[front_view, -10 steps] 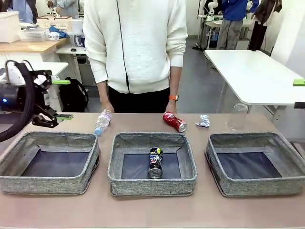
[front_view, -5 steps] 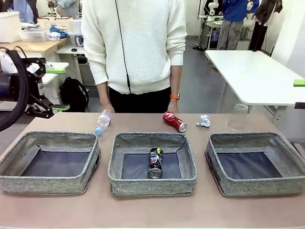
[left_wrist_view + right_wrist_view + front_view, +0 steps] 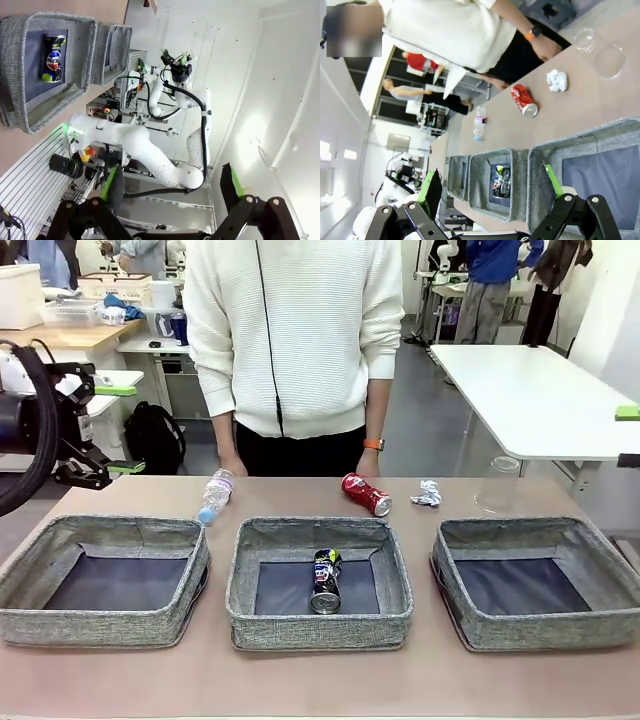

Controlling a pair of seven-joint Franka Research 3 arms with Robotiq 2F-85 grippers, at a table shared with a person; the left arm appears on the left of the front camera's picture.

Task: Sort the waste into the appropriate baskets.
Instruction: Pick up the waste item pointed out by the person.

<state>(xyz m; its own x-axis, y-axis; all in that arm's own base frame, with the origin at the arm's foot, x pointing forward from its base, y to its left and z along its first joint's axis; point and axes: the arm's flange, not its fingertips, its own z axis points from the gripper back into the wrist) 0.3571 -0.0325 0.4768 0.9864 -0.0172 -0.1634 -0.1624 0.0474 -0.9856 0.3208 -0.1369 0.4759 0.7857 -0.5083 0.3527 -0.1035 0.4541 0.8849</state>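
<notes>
While the left gripper (image 3: 120,429) gapes wide (empty), the right gripper (image 3: 490,190) spreads wide too; neither touches anything.

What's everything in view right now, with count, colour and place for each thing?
baskets: 3, grey, row along near side of table
dark multicoloured can: 1, in middle basket
red can: 1, on table behind middle basket
plastic bottle: 1, clear, pinkish label, left of red can
paper wad: 1, white, right of red can
plastic cup: 1, clear, behind right basket
person: 1, white sweater, far side
left gripper: 1, black, green pads, open, raised far left
right gripper: 1, same, open, raised at right
</notes>
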